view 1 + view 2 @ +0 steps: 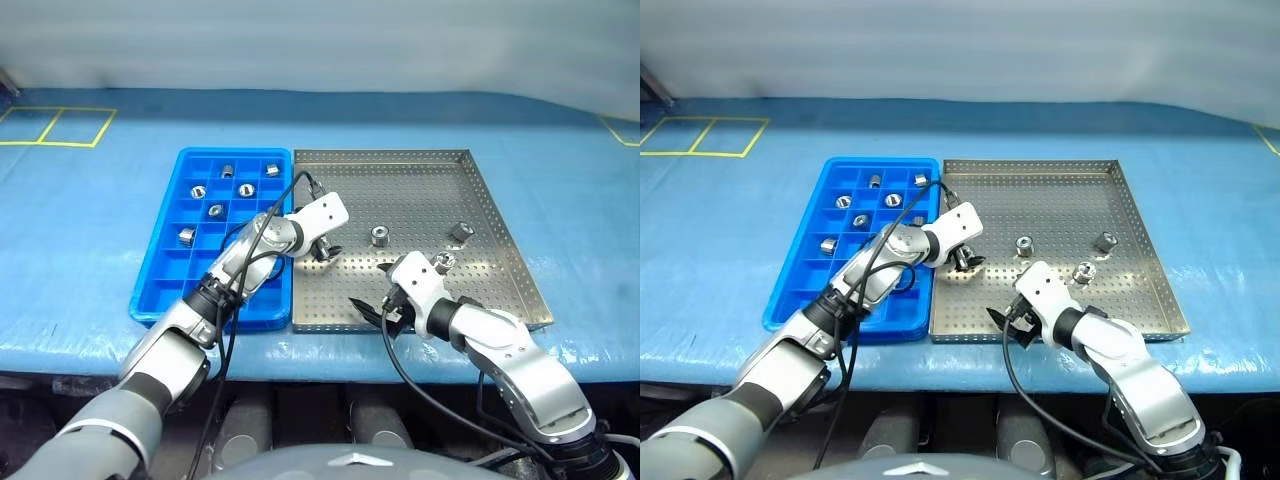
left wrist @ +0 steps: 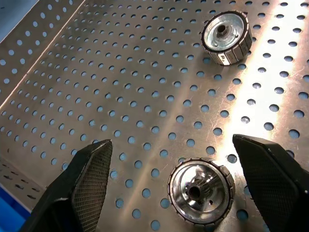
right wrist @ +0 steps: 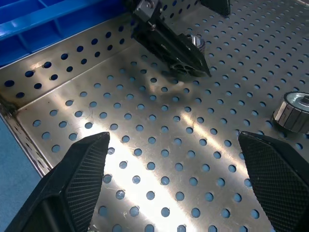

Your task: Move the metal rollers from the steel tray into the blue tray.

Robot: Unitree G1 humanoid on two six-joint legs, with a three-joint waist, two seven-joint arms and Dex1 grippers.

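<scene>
Two sets of black jaws stand spread and empty over the steel tray (image 1: 500, 235). The left gripper (image 1: 326, 250) hangs low above the tray's near-left part, just past the rim it shares with the blue tray (image 1: 160, 285), and its wrist view shows one metal roller (image 2: 200, 191) lying on the perforated floor between its fingers (image 2: 79, 186), closer to one than the other, with nothing yet touching it; the wide spread looks meant to straddle the roller before closing. A second roller (image 2: 226, 37) lies further off along the same line of sight. The right gripper (image 1: 372, 300) waits near the tray's front edge with its jaws equally wide over bare perforated steel, holding nothing, apparently kept back so the left arm has room to work. From the head views, four rollers sit in the steel tray: one at the middle (image 1: 380, 236), one toward the right side (image 1: 460, 232), one just beyond the right wrist (image 1: 445, 262), and one at the left gripper's fingers. Which of the others the left wrist camera is also framing I cannot say for certain. Seven rollers rest in the blue tray, each in its own square compartment in the far half: the near rows are unfilled. The two trays lie side by side, rims touching, on a blue-covered table (image 1: 90, 230), a layout that keeps each carry short. By this count the job looks about two-thirds done.
</scene>
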